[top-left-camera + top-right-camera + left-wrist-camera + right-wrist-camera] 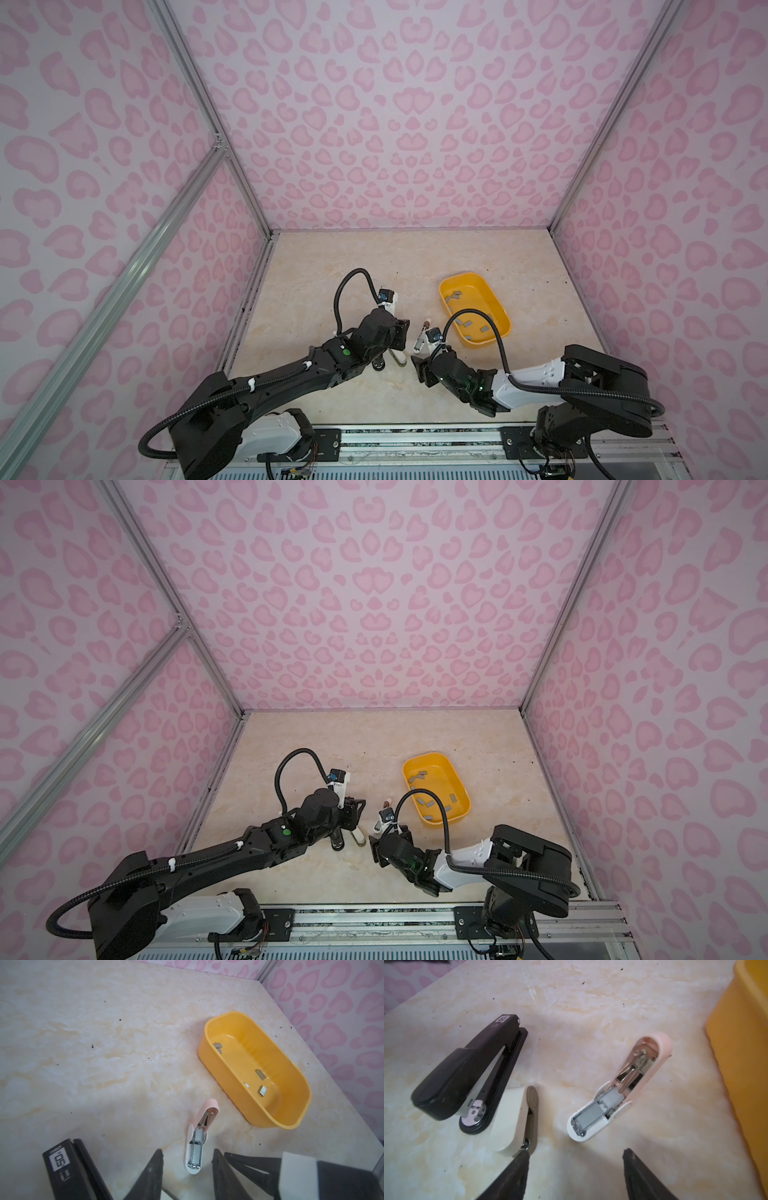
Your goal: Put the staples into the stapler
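Grey staples [260, 1074] lay scattered inside the yellow tray [228, 1082]. One grey strip sat in the opened pink stapler [618, 1093] just beside the tray. Near it, left gripper [187, 1150] and right gripper [575, 1153] hovered, fingers apart, gripping nothing.

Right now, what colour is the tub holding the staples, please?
Yellow tub, clearest in the left wrist view.

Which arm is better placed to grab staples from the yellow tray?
Probably the right: the tray sits on its side, and the right gripper is open, empty. The left gripper would cross the pink stapler.
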Tool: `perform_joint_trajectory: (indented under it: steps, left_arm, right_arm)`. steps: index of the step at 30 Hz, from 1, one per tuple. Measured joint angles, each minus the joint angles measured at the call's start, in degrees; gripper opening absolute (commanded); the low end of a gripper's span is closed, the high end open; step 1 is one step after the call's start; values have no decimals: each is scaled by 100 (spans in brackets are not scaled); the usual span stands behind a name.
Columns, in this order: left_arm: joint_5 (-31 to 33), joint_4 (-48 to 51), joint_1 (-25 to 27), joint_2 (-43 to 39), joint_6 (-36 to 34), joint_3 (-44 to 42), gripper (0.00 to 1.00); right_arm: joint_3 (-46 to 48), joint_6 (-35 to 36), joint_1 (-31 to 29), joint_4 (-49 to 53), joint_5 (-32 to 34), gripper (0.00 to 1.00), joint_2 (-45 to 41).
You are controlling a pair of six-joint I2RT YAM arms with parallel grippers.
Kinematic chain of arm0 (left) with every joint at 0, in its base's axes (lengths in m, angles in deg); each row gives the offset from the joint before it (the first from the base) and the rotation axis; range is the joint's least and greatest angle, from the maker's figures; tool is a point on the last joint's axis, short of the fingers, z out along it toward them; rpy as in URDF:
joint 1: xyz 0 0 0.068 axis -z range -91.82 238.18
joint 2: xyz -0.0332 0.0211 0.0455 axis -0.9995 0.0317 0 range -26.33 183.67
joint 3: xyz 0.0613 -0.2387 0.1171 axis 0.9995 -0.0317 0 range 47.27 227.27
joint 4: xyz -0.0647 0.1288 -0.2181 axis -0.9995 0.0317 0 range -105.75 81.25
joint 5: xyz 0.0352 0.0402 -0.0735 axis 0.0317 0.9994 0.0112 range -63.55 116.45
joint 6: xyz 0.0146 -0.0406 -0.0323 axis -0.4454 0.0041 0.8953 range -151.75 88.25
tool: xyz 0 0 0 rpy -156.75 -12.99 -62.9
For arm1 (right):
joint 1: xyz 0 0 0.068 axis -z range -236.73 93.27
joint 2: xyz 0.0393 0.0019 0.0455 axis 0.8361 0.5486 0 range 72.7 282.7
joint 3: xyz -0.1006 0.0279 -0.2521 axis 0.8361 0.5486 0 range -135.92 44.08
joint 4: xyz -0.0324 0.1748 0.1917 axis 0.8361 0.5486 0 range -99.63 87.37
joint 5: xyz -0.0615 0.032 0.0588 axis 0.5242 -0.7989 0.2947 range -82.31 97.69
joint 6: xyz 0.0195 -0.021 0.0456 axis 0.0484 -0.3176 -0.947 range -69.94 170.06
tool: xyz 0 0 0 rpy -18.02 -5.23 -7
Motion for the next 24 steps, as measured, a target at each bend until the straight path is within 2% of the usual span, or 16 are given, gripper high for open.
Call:
perform_joint_trajectory:
  steps: [10,14,18,24]
  left_arm:
    - [323,256,-2,-785,4,-407,44]
    - [382,313,-2,-890,2,-442,44]
    - [385,354,-2,-890,2,-457,44]
    - [385,350,-4,-850,2,-466,44]
  right_arm:
    - [-848,-385,122,734,452,78,828]
    - [-992,-494,179,894,485,72,1034]
    - [-981,-520,203,883,638,59,1095]
    - [-590,-476,201,505,680,47,946]
